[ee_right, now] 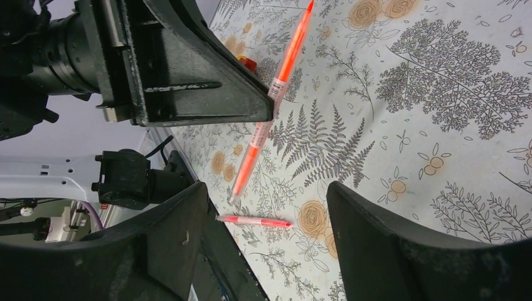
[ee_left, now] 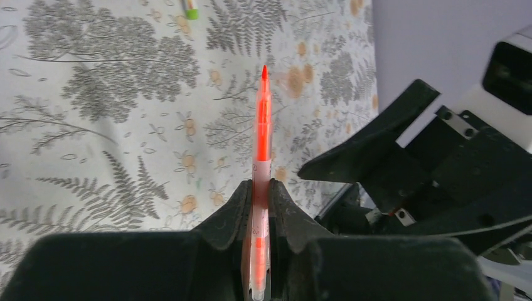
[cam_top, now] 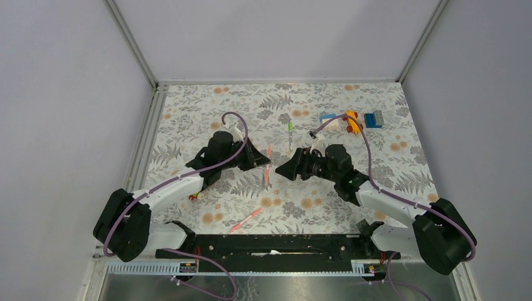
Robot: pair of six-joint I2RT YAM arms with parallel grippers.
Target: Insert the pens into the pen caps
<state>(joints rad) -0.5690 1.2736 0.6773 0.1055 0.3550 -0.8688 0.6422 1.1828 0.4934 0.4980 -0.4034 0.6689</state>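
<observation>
My left gripper [cam_top: 266, 164] [ee_left: 261, 188] is shut on a pink-red pen [cam_top: 268, 157] [ee_left: 261, 132], gripping it near its middle. The pen's red tip points away over the floral cloth. My right gripper [cam_top: 278, 169] [ee_right: 266, 191] is open and empty, close to the right of that pen and facing it. The held pen also shows in the right wrist view [ee_right: 282, 69]. A second pink pen [cam_top: 246, 221] [ee_right: 254, 221] lies near the front edge. A white pen with a green end [cam_top: 290, 133] [ee_left: 190, 9] lies farther back. No loose cap shows clearly.
Blue, orange and red-yellow toy blocks [cam_top: 352, 120] sit at the back right. A small red piece [cam_top: 194, 196] [ee_right: 249, 63] lies by the left arm, partly hidden. White walls close the cloth on three sides, and a black rail [cam_top: 270, 246] runs along the front.
</observation>
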